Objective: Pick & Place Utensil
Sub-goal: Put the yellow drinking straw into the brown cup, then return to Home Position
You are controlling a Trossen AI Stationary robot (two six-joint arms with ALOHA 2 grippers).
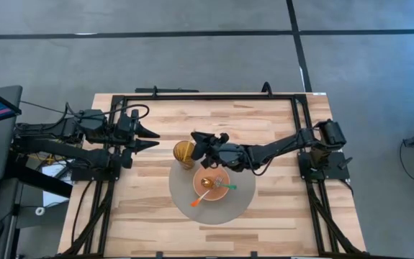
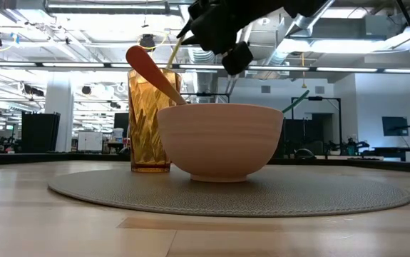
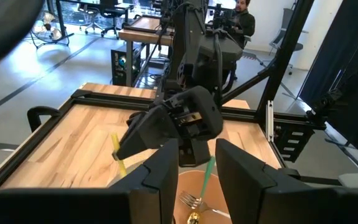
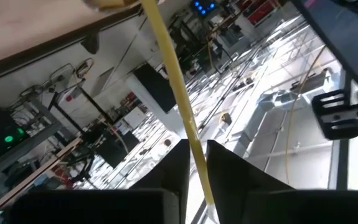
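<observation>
Fingers of the right gripper (image 1: pixel 196 138) are pinching a yellow utensil (image 4: pixel 177 106) above the amber cup (image 1: pixel 184 152), not yet released, while the left gripper (image 1: pixel 151 139) is waiting open nearby.

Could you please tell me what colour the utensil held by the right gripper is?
Yellow utensil; clearest in the right wrist view.

The lower end of the thin yellow utensil (image 4: pixel 177 106) is cut off below the right hand (image 1: pixel 198 139). In the low view, the amber ribbed glass tumbler (image 2: pixel 149 121) is partly hidden behind the pale pink bowl (image 2: pixel 220 141), whose contents can only partly be seen.
</observation>
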